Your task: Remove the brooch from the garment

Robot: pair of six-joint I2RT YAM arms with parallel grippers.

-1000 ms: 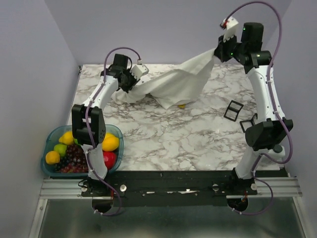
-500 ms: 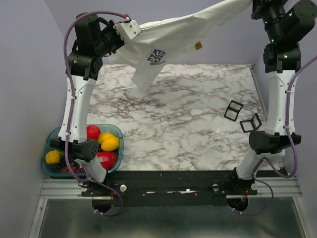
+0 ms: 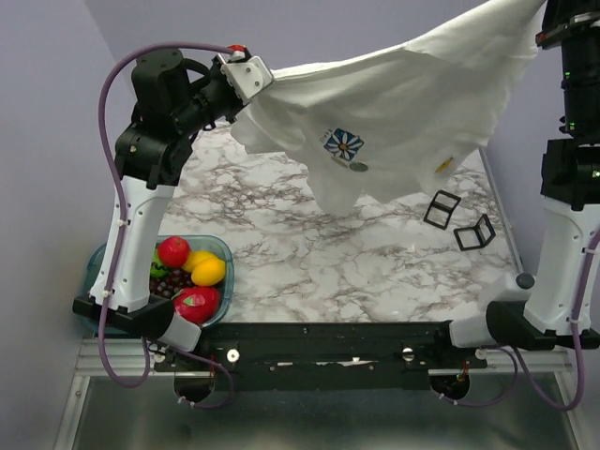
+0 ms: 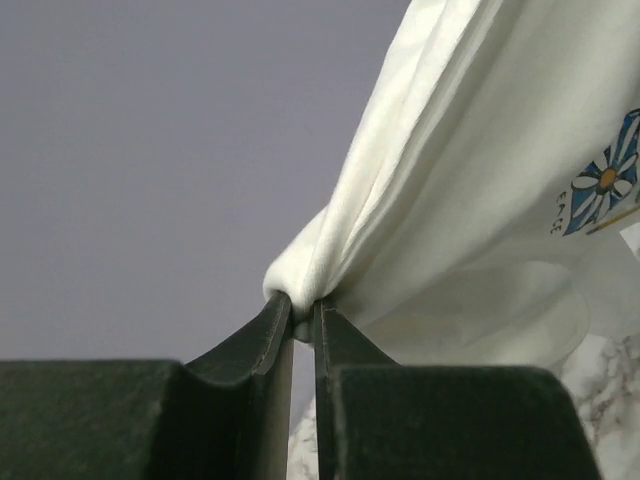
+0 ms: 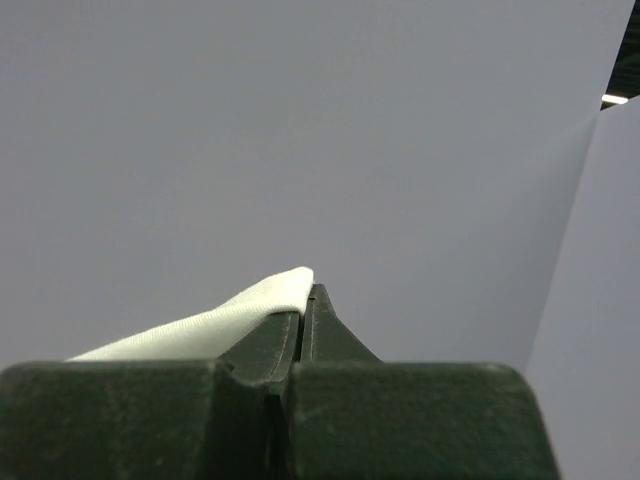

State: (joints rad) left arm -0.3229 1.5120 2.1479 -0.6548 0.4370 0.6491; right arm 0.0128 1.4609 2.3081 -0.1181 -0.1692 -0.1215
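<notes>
Top view: garment point(image 3: 412, 103) is off the table point(image 3: 375, 272), strung in the air between both arms and sagging over the far half. Left gripper point(image 3: 251, 86) has one bunched corner, high over the far left corner; the other end rises to the right arm point(image 3: 572, 169) at the top right, where the gripper itself is cropped out. Printed flower is on the hanging front, facing the camera, above the middle of the far edge, with the small yellow brooch point(image 3: 444, 165) on the cloth to its right. Two black square frames point(image 3: 442, 208) stand near the right edge, and a fruit bowl point(image 3: 223, 246) sits at the near left corner. Left wrist: fingers nearly together with a thin slit between them, a fold of garment point(image 4: 450, 200) pinched at the tips, so it is gripping; printed flower shows at the right edge of the cloth, well clear of the fingers. Right wrist: right gripper point(image 5: 303, 300) is closed tight on a thin edge of garment point(image 5: 230, 315); brooch not in this view.
</notes>
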